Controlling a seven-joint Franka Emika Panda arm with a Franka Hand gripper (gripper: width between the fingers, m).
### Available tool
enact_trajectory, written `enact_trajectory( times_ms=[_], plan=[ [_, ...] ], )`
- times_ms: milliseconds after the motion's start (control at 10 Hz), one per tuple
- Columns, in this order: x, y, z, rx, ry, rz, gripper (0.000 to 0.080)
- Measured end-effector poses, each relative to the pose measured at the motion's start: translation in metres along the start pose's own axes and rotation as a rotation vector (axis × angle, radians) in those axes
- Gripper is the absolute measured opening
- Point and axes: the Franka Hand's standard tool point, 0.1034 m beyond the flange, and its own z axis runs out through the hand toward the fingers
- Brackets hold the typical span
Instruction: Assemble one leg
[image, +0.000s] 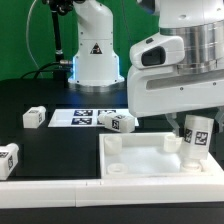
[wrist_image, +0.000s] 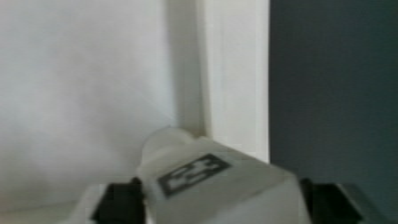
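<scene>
My gripper (image: 193, 128) is shut on a white leg (image: 193, 138) with a black-and-white tag on its side. It holds the leg upright over the tabletop's (image: 140, 160) corner at the exterior view's right. The leg's lower end is at or just above the tray's corner; I cannot tell whether it touches. In the wrist view the leg (wrist_image: 210, 172) sits between my dark fingers (wrist_image: 118, 200), pointing at the tabletop's raised rim (wrist_image: 222, 70). Three other legs lie on the black table: one (image: 34, 117) at the left, one (image: 8, 158) at the front left, one (image: 121, 122) by the marker board.
The marker board (image: 85, 118) lies flat behind the tabletop. The robot's white base (image: 95, 50) stands at the back. A white ledge (image: 60, 195) runs along the front edge of the table.
</scene>
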Motion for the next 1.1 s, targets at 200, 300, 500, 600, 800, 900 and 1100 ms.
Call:
enact_trajectory(
  times_ms=[200, 300, 500, 600, 800, 900, 1100],
  plan=[
    [0.0, 0.001, 0.0, 0.0, 0.0, 0.099, 0.0291],
    [0.001, 0.002, 0.002, 0.011, -0.005, 0.165, 0.0291],
    [0.019, 0.007, 0.005, 0.055, -0.007, 0.362, 0.0289],
    [0.022, 0.006, 0.005, 0.053, -0.022, 0.44, 0.0289],
    [0.026, 0.005, 0.005, 0.044, -0.056, 0.581, 0.0289],
    [0.026, 0.005, 0.005, 0.046, -0.06, 0.657, 0.0289],
    [0.026, 0.004, 0.005, 0.045, -0.064, 0.764, 0.0289]
  ],
)
